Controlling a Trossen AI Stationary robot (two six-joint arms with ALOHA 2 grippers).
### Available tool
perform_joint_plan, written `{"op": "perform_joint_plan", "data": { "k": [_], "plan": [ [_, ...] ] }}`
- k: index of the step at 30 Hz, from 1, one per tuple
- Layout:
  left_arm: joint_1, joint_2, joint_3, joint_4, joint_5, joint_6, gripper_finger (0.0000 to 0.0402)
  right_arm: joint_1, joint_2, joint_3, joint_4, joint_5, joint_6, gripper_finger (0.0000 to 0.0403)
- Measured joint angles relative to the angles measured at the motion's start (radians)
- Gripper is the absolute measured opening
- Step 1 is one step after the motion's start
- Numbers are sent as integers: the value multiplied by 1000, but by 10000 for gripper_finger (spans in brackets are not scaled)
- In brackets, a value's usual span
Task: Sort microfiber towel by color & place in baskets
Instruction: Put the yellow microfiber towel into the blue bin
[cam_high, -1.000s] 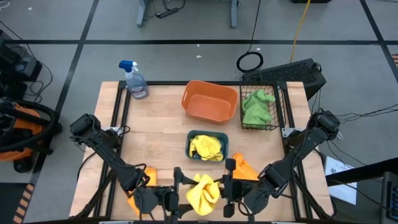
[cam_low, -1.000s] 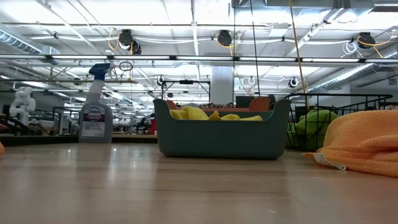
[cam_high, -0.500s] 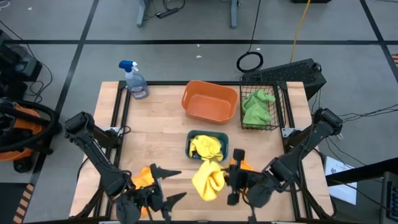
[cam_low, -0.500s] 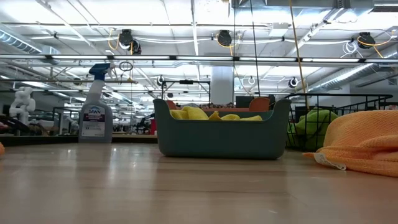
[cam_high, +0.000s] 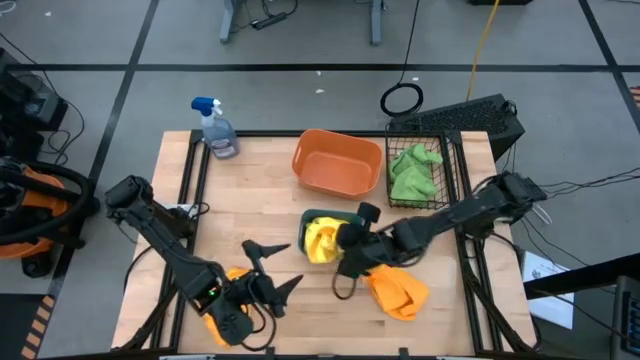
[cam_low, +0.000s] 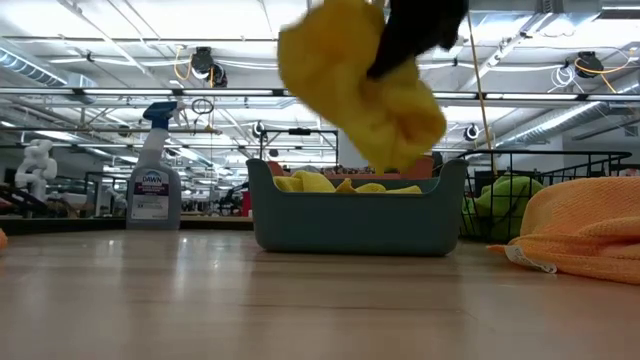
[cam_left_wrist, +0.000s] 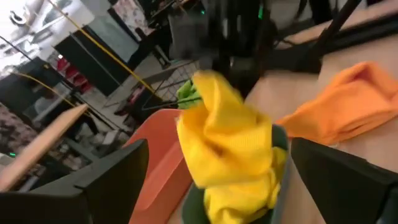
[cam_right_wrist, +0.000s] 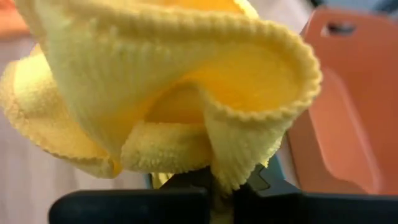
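The left claw (cam_high: 268, 283) stood wide open and empty near the front left of the table (cam_high: 255, 185), its two fingers (cam_left_wrist: 348, 180) spread well apart. Just beside it, at the table's front edge, lay an orange towel (cam_high: 226, 300), partly hidden under the arm. A spray bottle (cam_high: 216, 128) stood upright at the back left corner.

At the table's middle, the right claw (cam_high: 345, 240) was closed on a yellow towel (cam_low: 360, 85), which hung bunched from its fingers above the teal tray (cam_low: 357, 215). The tray already held more yellow cloth (cam_high: 318, 240). Behind the tray sat the orange tub (cam_high: 337, 163), with nothing visible inside it.

To the right of the claw, a second orange towel (cam_high: 395, 288) lay crumpled on the table in front of the tray's right side. At the back right, the black wire basket (cam_high: 418, 172) held a green towel (cam_high: 412, 170), and it stood just beside the orange tub.
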Motion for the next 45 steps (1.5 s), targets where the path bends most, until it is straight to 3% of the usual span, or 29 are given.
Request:
{"op": "perform_joint_plan", "data": {
  "k": [6, 17, 29, 35, 41, 45],
  "plan": [
    [-67, -56, 0, 54, 45, -73, 395, -77, 118, 0, -3, -101, 4, 15],
    [-133, -65, 0, 71, 9, -46, 395, -107, 293, 0, 19, -110, 59, 27],
    [-133, -65, 0, 66, -1, -44, 395, -105, 162, 0, -113, -132, 68, 192],
    [-133, -64, 0, 61, -2, -45, 395, -95, 82, 0, -141, -163, 53, 237],
    [-133, -64, 0, 54, -2, -45, 395, -73, 34, 0, -124, -161, 30, 234],
    [-133, -64, 0, 52, -2, -45, 395, -48, 29, 0, -27, -155, -24, 187]
  ]
}}
